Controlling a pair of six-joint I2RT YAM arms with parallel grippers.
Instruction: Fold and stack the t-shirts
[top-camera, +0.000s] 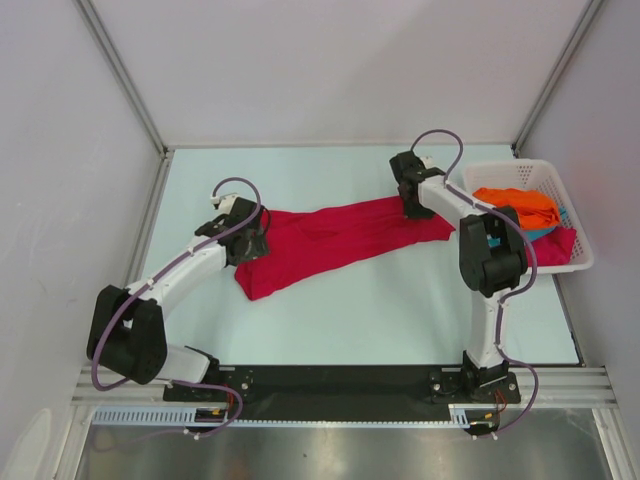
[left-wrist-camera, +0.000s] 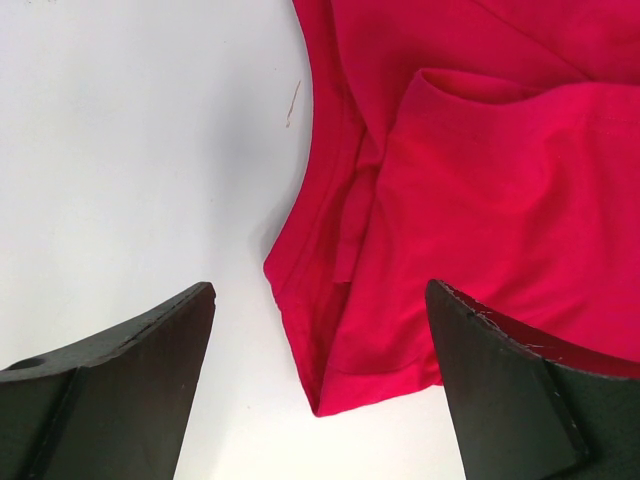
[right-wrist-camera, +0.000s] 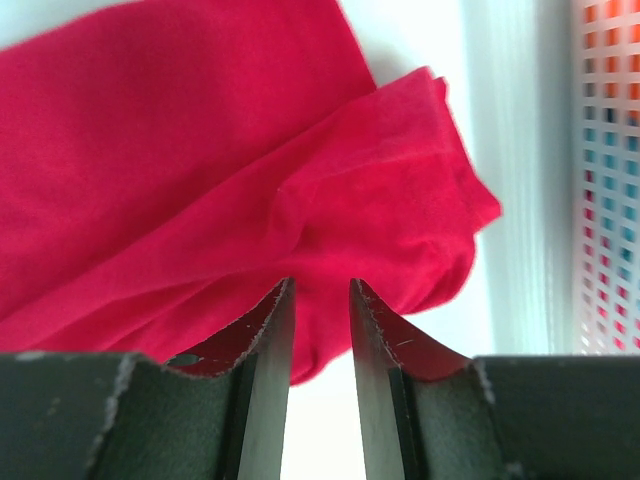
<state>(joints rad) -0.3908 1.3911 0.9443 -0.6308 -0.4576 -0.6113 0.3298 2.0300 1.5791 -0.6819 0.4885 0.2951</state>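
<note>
Crimson t-shirt (top-camera: 340, 235) stretched slantwise on the table (top-camera: 400, 300) between 2 grippers.
A white basket (top-camera: 525, 165) just beside its right end holds an orange t-shirt (top-camera: 515, 205) and a teal t-shirt (top-camera: 545, 232). Only the wrist views show the jaws: the left gripper (left-wrist-camera: 320, 290) gapes wide over the shirt's left corner, while the right gripper (right-wrist-camera: 320, 285) stands a narrow slit apart at the right end, nothing visibly pinched.

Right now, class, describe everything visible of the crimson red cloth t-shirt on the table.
The crimson red cloth t-shirt is soft, plain and rumpled, lying as a long diagonal band on the pale table, folds and a stitched hem showing. The open left gripper frames a corner at its left end; the right gripper, jaws narrowly apart, sits at its right end.
</note>
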